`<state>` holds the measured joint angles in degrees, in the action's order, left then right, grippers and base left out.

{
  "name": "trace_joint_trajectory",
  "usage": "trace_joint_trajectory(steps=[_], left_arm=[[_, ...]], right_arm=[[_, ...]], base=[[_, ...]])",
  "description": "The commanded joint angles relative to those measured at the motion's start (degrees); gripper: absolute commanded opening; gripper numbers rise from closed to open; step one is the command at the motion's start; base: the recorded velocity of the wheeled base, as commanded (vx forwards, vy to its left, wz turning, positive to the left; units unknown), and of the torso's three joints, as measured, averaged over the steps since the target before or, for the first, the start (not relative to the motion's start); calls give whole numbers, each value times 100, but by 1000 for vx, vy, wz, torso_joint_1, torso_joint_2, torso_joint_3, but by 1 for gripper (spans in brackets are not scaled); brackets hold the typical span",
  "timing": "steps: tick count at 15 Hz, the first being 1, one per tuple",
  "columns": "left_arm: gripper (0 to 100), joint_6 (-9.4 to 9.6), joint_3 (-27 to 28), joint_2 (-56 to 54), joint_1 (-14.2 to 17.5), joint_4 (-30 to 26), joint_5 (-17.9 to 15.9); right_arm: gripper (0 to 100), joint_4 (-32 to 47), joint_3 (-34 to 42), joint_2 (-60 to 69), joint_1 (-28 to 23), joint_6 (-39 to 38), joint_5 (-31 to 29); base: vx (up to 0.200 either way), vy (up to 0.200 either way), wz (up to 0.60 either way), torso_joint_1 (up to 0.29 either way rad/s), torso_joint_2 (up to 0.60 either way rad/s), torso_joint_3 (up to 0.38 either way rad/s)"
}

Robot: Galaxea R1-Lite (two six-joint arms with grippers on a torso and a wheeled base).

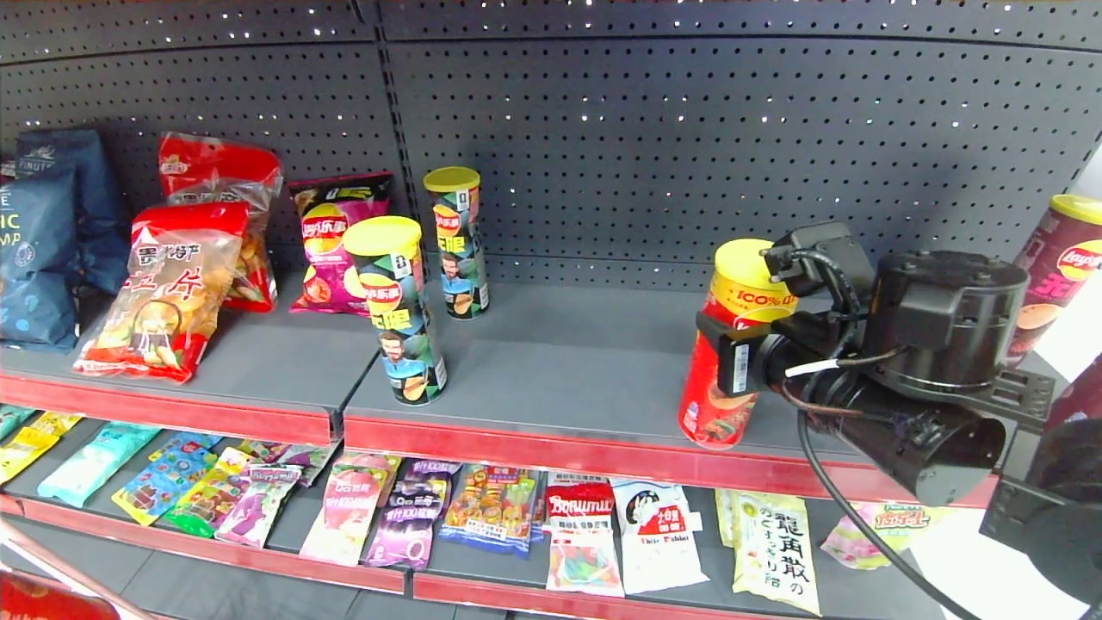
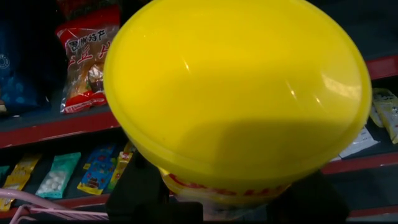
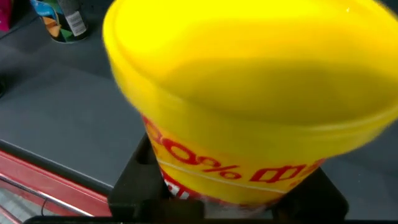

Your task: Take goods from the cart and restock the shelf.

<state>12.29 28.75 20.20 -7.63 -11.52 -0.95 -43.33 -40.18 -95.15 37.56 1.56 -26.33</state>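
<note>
I have the red can (image 1: 719, 413) upright at the shelf's (image 1: 560, 370) front edge, my right gripper (image 1: 729, 355) clamped around it. My left gripper (image 2: 227, 205) grasps a second can (image 2: 236, 93), yellow-lidded, in front of that shelf.

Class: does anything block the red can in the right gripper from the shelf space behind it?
Nothing visible does. The right gripper holds the red can at the shelf front; bare board lies behind it. The nearest dark can stands apart to the left.

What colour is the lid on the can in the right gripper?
Yellow lid, red can; right wrist view shows it best.
</note>
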Motion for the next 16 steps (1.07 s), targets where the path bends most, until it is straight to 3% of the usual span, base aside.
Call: trace_joint_trajectory(steps=[1, 7, 13, 16], left_arm=[[0, 2, -1, 19, -2, 1, -2], [0, -7, -1, -16, -2, 1, -2], [0, -7, 43, 10, -2, 9, -2], [0, 2, 105, 63, -2, 18, -37]], right_arm=[[100, 0, 28, -21, 6, -15, 5], [100, 0, 344, 532, 23, -7, -21], [100, 87, 1803, 2615, 981, 160, 14], [100, 536, 1979, 3811, 612, 855, 612]], base=[[0, 0, 0, 0, 0, 0], [0, 0, 0, 0, 0, 0], [0, 0, 0, 0, 0, 0], [0, 0, 0, 0, 0, 0]])
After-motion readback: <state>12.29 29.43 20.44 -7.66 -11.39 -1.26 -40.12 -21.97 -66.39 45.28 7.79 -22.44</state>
